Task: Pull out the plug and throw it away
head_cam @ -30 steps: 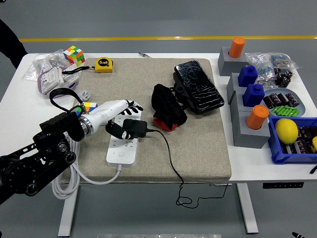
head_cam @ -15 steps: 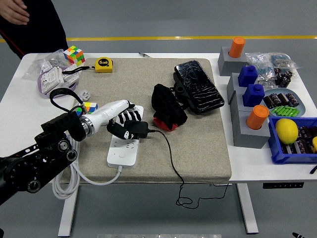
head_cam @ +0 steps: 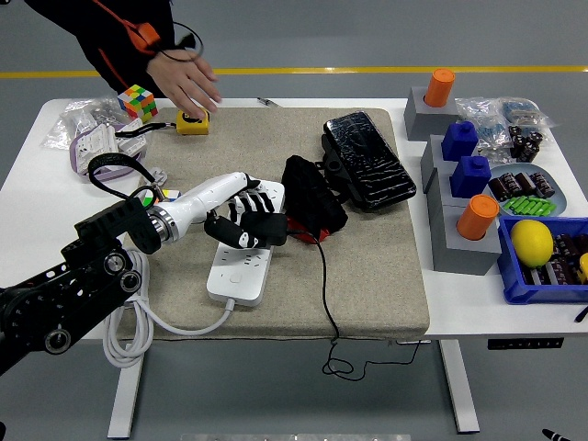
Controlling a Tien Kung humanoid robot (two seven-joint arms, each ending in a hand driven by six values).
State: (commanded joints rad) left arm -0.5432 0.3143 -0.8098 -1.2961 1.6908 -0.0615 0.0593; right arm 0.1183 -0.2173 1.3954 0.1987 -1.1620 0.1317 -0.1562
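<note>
Plug (head_cam: 260, 229) sits gripped in left hand (head_cam: 241, 219), fingers curled round it just over white power strip (head_cam: 238, 275) on mat, looks mid-pull; next needs lifting clear, then carrying off to discard.

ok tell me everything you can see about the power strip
The power strip is a white, plastic-looking rounded bar with rows of sockets, tilted with its far end lifted off the beige mat, near end toward the table's front. A thick white cable leaves its near end and coils at the mat's left edge. The left hand grips a black plug over its far half.
</note>
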